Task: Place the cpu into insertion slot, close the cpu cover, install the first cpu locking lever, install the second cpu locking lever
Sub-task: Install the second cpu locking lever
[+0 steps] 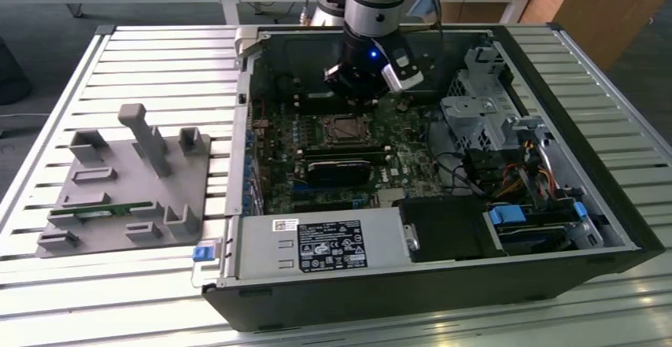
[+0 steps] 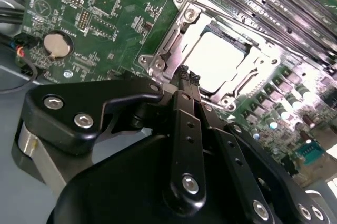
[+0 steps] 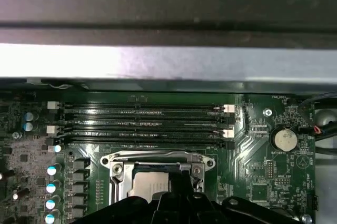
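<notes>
The jaws stand closed on nothing, so your gripper [image 2: 185, 74] hovers just beside the cpu cover [image 2: 174, 34], probably thin, stiff and springy; push its edge, never the fragile cpu [image 2: 216, 60].

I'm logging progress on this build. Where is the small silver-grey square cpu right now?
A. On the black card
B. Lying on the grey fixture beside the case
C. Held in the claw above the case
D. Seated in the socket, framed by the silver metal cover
D: in the second wrist view the small silver-grey square cpu sits in the socket, with the thin silver metal cover framing it.
</notes>
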Controlling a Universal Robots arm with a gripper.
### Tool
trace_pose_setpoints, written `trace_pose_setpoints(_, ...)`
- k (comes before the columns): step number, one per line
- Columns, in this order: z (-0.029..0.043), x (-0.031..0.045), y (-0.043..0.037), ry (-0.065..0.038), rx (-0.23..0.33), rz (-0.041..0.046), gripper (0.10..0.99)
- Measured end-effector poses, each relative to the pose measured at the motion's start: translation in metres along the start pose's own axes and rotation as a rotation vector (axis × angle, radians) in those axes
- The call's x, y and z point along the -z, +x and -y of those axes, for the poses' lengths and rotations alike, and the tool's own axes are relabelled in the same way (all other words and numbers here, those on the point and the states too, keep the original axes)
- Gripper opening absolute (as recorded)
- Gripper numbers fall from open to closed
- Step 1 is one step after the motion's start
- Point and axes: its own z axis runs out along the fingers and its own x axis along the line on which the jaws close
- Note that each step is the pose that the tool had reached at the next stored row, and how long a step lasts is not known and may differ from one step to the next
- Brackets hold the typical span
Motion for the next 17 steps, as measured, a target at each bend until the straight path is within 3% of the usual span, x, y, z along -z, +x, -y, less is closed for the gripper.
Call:
trace_pose_setpoints(5, -0.0009, 0.0148, 0.0000, 0.000, 0.000, -0.0001, 0.106)
trace_pose_setpoints(10, -0.0003, 0.0198, 0.0000, 0.002, 0.000, 0.0000, 0.106)
trace_pose_setpoints(17, 0.0177, 0.0206, 0.0008, 0.002, 0.000, 0.0000, 0.106)
